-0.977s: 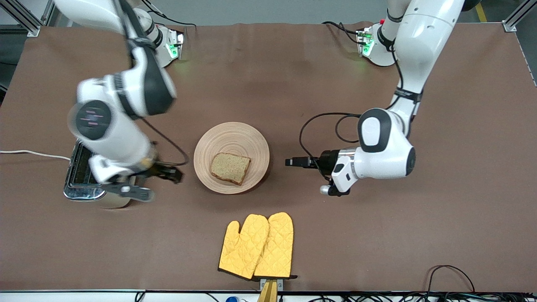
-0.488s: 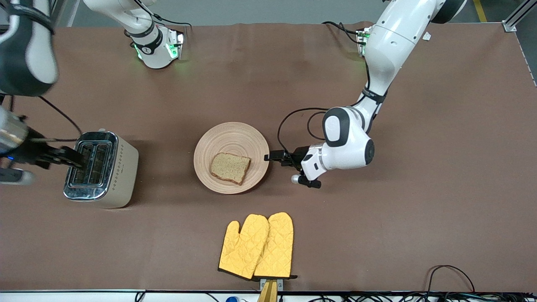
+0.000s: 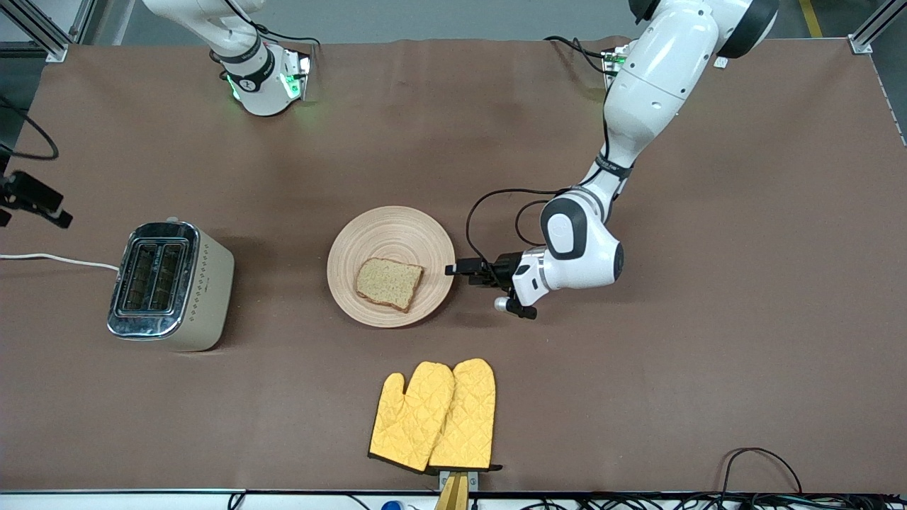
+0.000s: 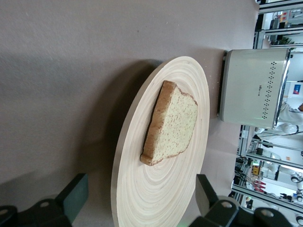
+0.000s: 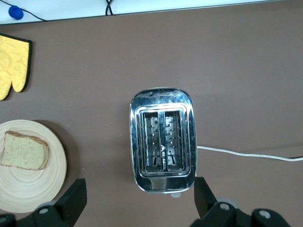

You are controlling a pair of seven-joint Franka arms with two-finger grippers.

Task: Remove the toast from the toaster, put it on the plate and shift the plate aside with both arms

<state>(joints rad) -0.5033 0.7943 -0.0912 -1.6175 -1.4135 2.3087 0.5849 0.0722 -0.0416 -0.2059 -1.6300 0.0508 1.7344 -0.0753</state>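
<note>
The round wooden plate (image 3: pixel 386 230) lies mid-table with the toast (image 3: pixel 389 283) flat on it. My left gripper (image 3: pixel 453 269) is low at the plate's rim on the side toward the left arm's end of the table. In the left wrist view the left gripper (image 4: pixel 141 196) is open, the plate (image 4: pixel 156 189) seen between its fingers, with the toast (image 4: pixel 170 125) farther in. My right gripper (image 3: pixel 32 200) is high by the right arm's end of the table. In the right wrist view it (image 5: pixel 138 198) is open and empty, above the toaster (image 5: pixel 163 139).
A cream and chrome toaster (image 3: pixel 168 285) with two empty slots stands toward the right arm's end, its white cord (image 3: pixel 57 259) trailing off. A pair of yellow oven mitts (image 3: pixel 436 414) lies nearer the camera than the plate. Cables (image 3: pixel 758 460) lie at the front edge.
My right arm swung up and away from beside the toaster toward the table's end. My left gripper slid in from a short way off to the plate's rim. Plate and toast have not moved.
</note>
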